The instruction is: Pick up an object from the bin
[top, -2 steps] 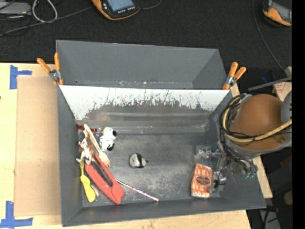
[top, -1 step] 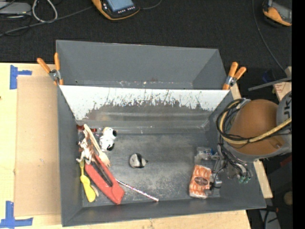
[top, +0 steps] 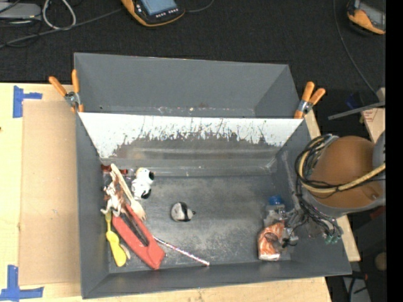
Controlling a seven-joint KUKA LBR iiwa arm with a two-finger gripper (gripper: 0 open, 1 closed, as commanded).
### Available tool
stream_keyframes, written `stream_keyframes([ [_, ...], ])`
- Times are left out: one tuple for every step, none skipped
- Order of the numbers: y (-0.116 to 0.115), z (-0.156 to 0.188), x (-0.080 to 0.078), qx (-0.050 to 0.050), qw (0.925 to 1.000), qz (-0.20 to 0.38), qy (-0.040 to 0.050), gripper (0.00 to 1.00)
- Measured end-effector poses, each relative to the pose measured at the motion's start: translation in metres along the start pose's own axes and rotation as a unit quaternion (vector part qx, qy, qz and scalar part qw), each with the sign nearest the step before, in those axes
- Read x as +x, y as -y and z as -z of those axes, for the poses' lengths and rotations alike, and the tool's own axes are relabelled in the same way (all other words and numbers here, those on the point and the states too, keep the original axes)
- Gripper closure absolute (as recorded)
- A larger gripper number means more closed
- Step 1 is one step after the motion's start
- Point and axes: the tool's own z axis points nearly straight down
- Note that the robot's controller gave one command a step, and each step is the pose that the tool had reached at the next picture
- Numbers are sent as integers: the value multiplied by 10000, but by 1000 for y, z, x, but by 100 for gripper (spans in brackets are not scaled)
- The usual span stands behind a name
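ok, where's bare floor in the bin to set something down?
Bare floor lies mid-bin, between the small round grey-and-white object and the gripper on the view's right, and along the back wall. Crowded: left heap around the flat red tool, and the right front corner with the crumpled orange-white wrapper.

Crumpled orange-and-white packet (top: 269,245) lies in the lower-right corner of the bin (top: 208,190)
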Motion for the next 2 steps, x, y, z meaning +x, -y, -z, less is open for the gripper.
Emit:
stream_keyframes([
  [0, 0, 0, 0, 10000, -4, 0, 100],
  [-5, 55, 5, -16, 10000, 14, -38, 100],
])
